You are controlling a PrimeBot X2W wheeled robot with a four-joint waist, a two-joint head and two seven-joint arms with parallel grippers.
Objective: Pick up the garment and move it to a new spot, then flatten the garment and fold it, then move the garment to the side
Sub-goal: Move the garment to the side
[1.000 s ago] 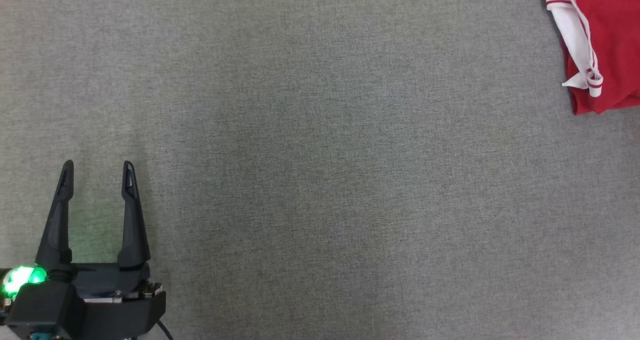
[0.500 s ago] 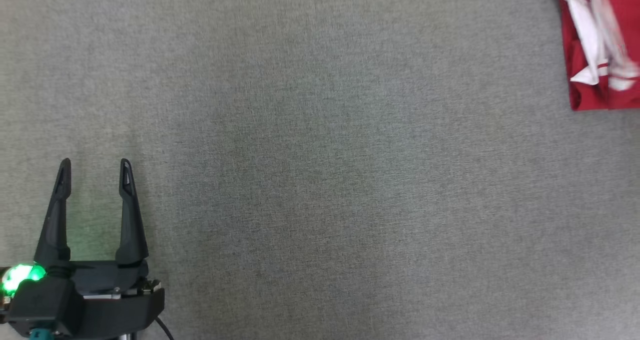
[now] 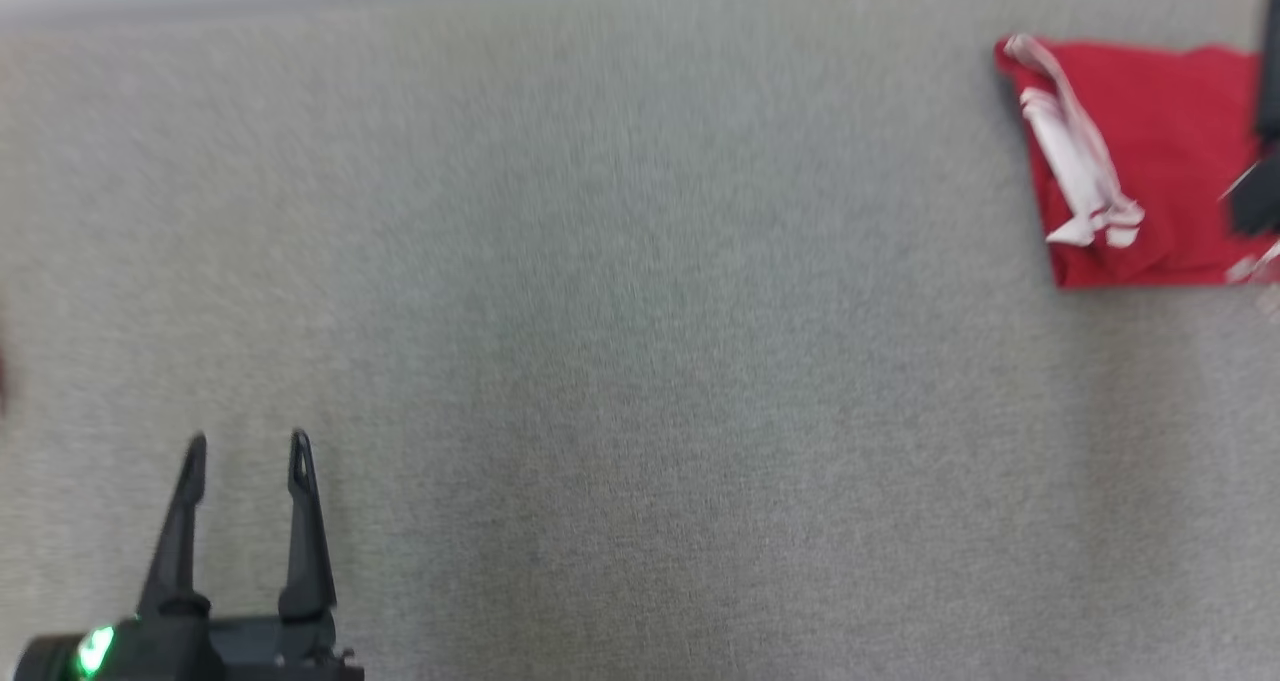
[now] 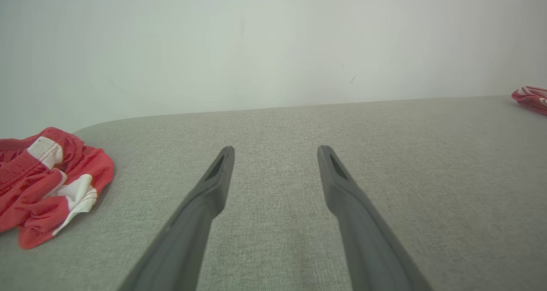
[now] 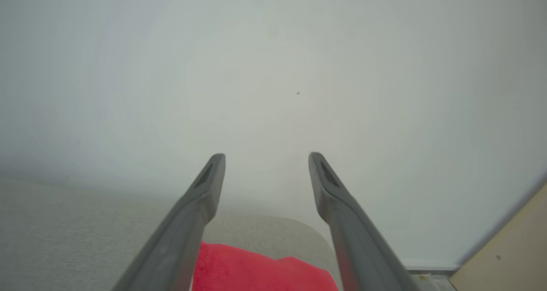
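- Since the head view is blurred and has shifted as a whole, the new framing is put down to the camera, not the things: the far edge of the grey cloth-covered table [image 3: 640,361], cut off a second ago, is now taken in.
- The folded red garment [image 3: 1150,161], white trim uppermost, is laid flat near the table's far right corner, well apart from the middle. It is judged to have been set aside there as the closing step.
- A second red-and-white garment [image 4: 47,184] is left crumpled at the table's left end.
- The right gripper [image 5: 266,158] is held just above the folded cloth, jaws spread with nothing between them; a release is inferred. In the head view a dark blur is now seen over the garment's right edge, absent earlier.
- The left gripper [image 3: 245,451] is parked at the near left, jaws apart and empty as before, kept clear of the work.
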